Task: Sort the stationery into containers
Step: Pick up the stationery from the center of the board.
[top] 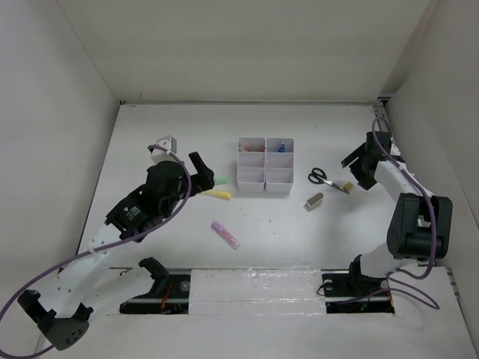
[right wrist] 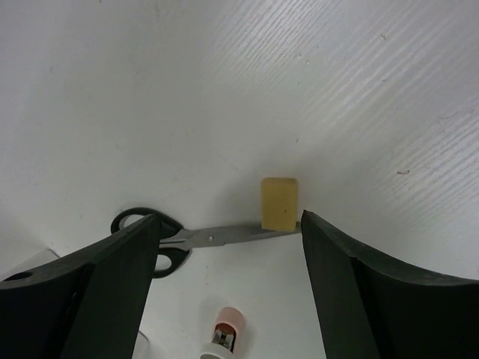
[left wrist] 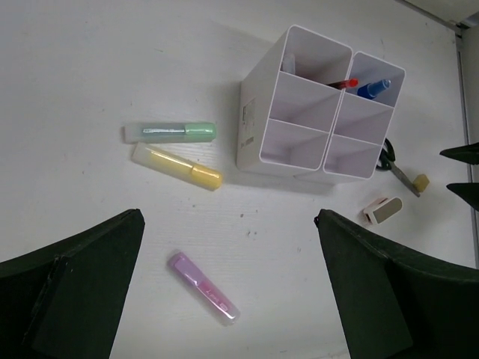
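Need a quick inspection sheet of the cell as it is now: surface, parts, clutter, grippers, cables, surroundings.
Surface: white table, flat.
Job's things: organiser holds red pen, blue piece in far cells; loose: green highlighter, yellow highlighter, pink highlighter, scissors, yellow eraser, beige block.
Clutter: nothing seen.
Grippers: left gripper open, empty; right gripper open, above the table near scissors blades.
Cables: purple cable along each arm.
Surroundings: white walls.
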